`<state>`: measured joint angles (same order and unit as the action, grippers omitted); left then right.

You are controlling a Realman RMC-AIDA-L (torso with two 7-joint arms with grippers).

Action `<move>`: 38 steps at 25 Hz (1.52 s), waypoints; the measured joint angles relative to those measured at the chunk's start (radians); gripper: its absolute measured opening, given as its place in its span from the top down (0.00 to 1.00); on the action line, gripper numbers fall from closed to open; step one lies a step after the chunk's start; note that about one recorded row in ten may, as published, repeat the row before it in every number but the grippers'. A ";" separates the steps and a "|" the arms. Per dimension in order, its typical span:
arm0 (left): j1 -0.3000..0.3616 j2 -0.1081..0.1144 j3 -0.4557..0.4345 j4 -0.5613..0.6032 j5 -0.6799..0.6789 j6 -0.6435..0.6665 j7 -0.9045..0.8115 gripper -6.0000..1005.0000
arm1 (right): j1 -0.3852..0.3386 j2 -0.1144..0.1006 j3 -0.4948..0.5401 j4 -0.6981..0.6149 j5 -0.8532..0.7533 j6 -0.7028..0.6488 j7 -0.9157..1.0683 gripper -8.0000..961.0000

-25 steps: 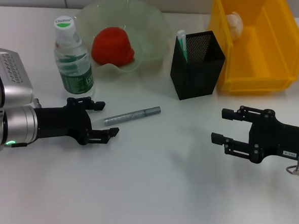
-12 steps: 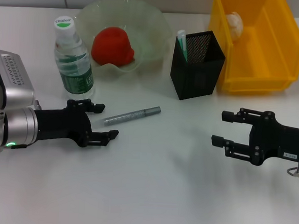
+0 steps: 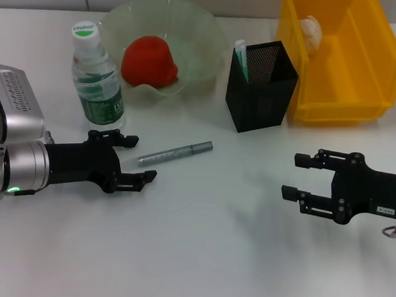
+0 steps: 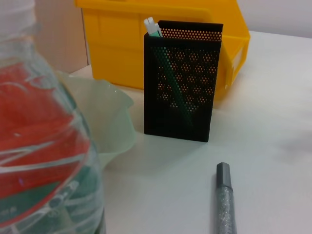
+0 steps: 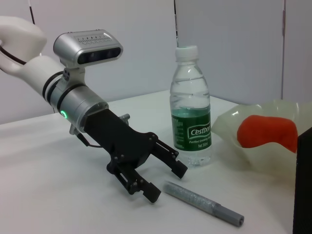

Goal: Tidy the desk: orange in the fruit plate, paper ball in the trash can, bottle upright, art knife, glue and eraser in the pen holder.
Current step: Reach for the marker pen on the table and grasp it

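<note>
We are holding the left gripper (image 3: 131,159) low over the table (image 3: 198,256), fingers spread wide and empty, just left of the silver art knife (image 3: 176,153), which is lying flat near the pen holder (image 3: 261,86). The right gripper (image 3: 302,176) is hovering at the near right, fingers also wide and empty. The bottle (image 3: 97,78) is standing upright at the left, beside the fruit plate (image 3: 204,44) holding the orange (image 3: 149,61). The paper ball (image 3: 311,29) is lying in the yellow trash can (image 3: 371,65).
</note>
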<state>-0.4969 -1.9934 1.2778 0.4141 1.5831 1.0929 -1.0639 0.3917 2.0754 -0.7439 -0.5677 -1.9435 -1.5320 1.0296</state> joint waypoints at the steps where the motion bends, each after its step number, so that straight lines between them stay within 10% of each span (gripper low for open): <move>1: 0.000 0.000 0.001 0.000 0.000 -0.001 0.000 0.25 | 0.000 0.000 0.000 0.000 0.000 0.000 0.000 0.32; 10: -0.003 -0.001 0.002 0.001 0.021 -0.001 -0.001 0.27 | -0.001 0.000 0.000 0.000 0.003 0.000 0.001 0.32; 28: -0.009 -0.007 -0.004 0.016 0.062 -0.006 -0.028 0.76 | -0.001 0.000 0.001 -0.012 0.008 -0.010 0.021 0.32; 38: -0.006 -0.008 -0.003 0.029 0.065 -0.003 -0.038 0.77 | -0.001 0.000 0.003 -0.018 0.008 -0.011 0.028 0.32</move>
<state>-0.5033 -2.0018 1.2748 0.4433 1.6481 1.0903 -1.1018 0.3911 2.0755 -0.7413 -0.5860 -1.9358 -1.5432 1.0578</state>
